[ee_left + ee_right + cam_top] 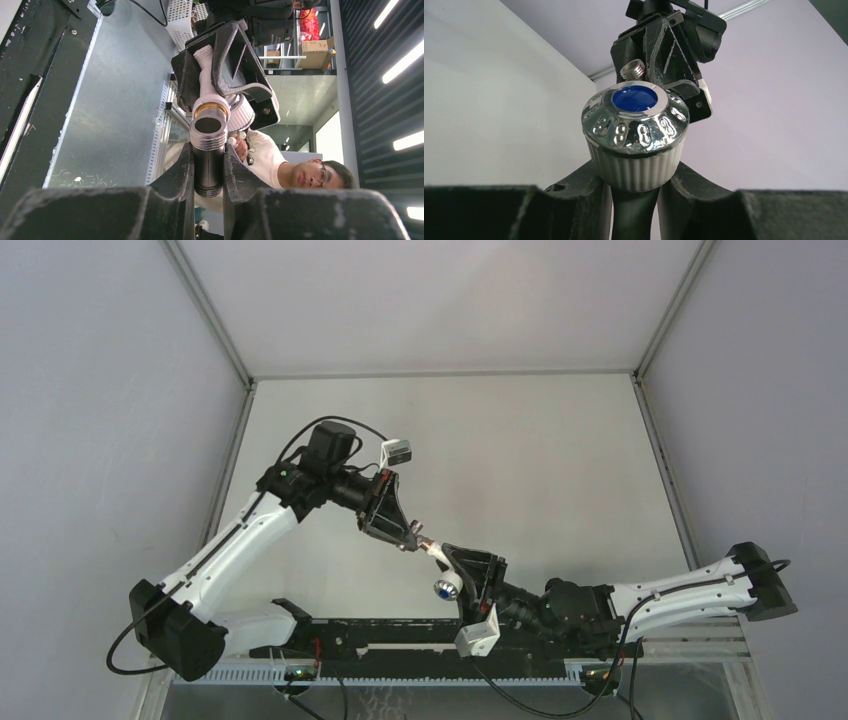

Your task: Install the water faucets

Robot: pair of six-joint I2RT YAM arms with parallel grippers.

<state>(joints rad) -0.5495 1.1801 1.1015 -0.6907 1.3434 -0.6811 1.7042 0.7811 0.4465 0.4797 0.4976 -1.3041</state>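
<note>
My left gripper (408,540) (208,152) is shut on the grey metal threaded fitting (208,135), held above the table's middle. My right gripper (447,560) (636,175) is shut on the stem of the white plastic tap (206,85). The tap has a ribbed white knob with a chrome top and blue disc (635,132) (447,587). The two parts lie crosswise: the fitting's open threaded end faces up, next to the tap's brass-ringed mouth (210,107). I cannot tell whether they touch. In the right wrist view the fitting (632,69) shows in the left gripper (644,55) just behind the knob.
The white table (530,460) is boxed in by grey walls with metal corner posts. A black rail (400,635) with cabling runs along the near edge between the arm bases. A person (305,172) and cardboard boxes (315,52) show beyond the near edge.
</note>
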